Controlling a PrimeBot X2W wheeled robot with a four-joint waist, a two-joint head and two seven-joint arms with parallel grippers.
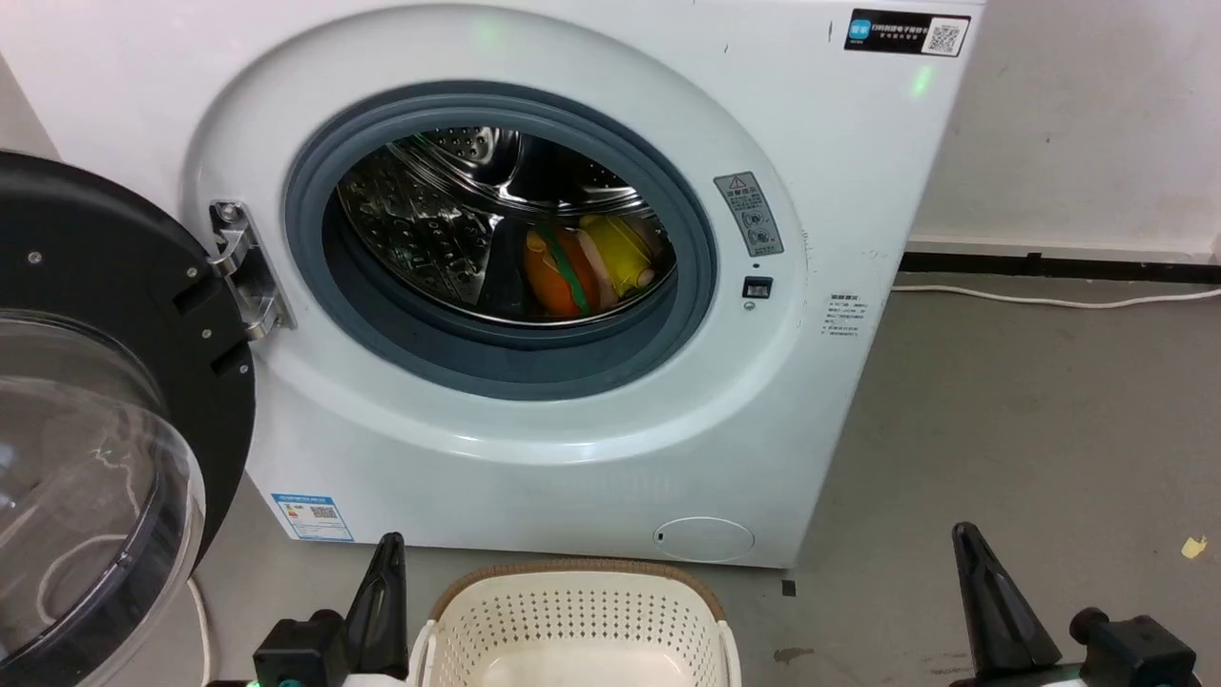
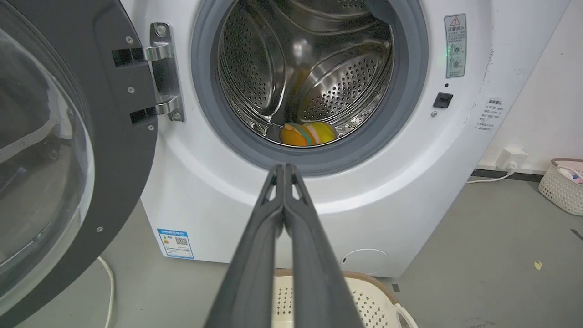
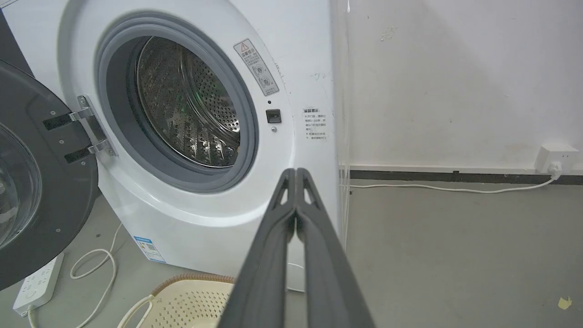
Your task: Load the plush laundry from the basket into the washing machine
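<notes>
The plush laundry (image 1: 584, 267), orange and yellow with green stripes, lies at the bottom of the steel drum of the white washing machine (image 1: 534, 439); the left wrist view has the plush laundry (image 2: 308, 133) low in the drum too. The black-rimmed dome door (image 1: 105, 420) stands swung open at the left. The cream basket (image 1: 577, 625) sits on the floor before the washer, holding no toy in the part I see. My left gripper (image 1: 386, 549) is shut beside the basket's left side, holding nothing. My right gripper (image 1: 968, 539) is shut, well right of the basket.
Grey floor spreads to the right of the washer, with a white cable (image 1: 1049, 301) along the wall's base. A power strip (image 3: 36, 284) and its cord lie under the open door. Another pale basket (image 2: 562, 184) stands by the wall at the far right.
</notes>
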